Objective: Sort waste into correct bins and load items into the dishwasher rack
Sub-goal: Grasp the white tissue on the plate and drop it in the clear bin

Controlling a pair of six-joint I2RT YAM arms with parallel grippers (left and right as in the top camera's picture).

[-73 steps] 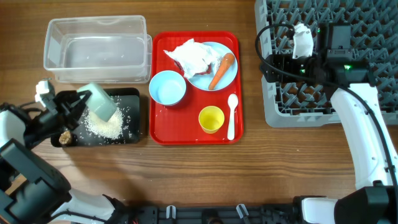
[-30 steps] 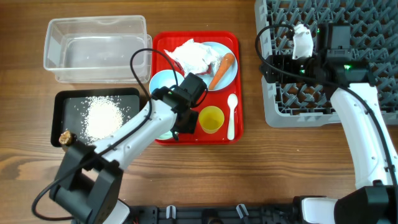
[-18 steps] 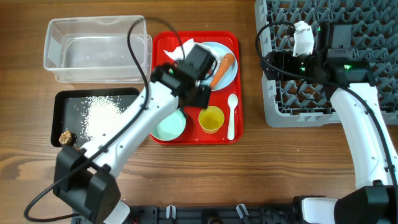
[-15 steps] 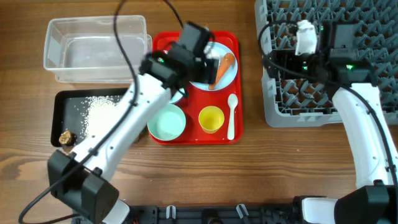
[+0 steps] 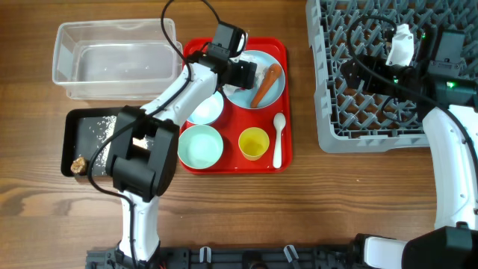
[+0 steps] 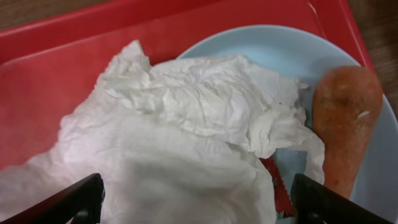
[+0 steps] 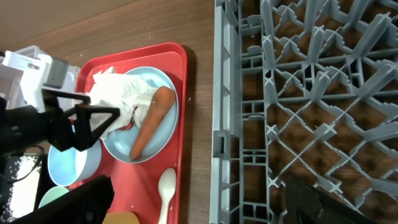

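Left gripper [image 6: 198, 200] wide over napkin [image 6: 186, 118] on plate [image 6: 280, 45]

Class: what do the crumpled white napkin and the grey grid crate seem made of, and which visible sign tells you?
The crumpled white napkin: likely thin, matte paper tissue, given its fine creases and soft folds. The grey grid crate: probably moulded plastic with a slight sheen, given its uniform colour and thin ribbed pegs.

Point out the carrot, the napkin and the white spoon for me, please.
carrot [image 5: 265, 86], overhead view, middle of its body.
napkin [image 6: 199, 115], left wrist view, crumpled centre.
white spoon [image 5: 278, 146], overhead view, midway along its handle.
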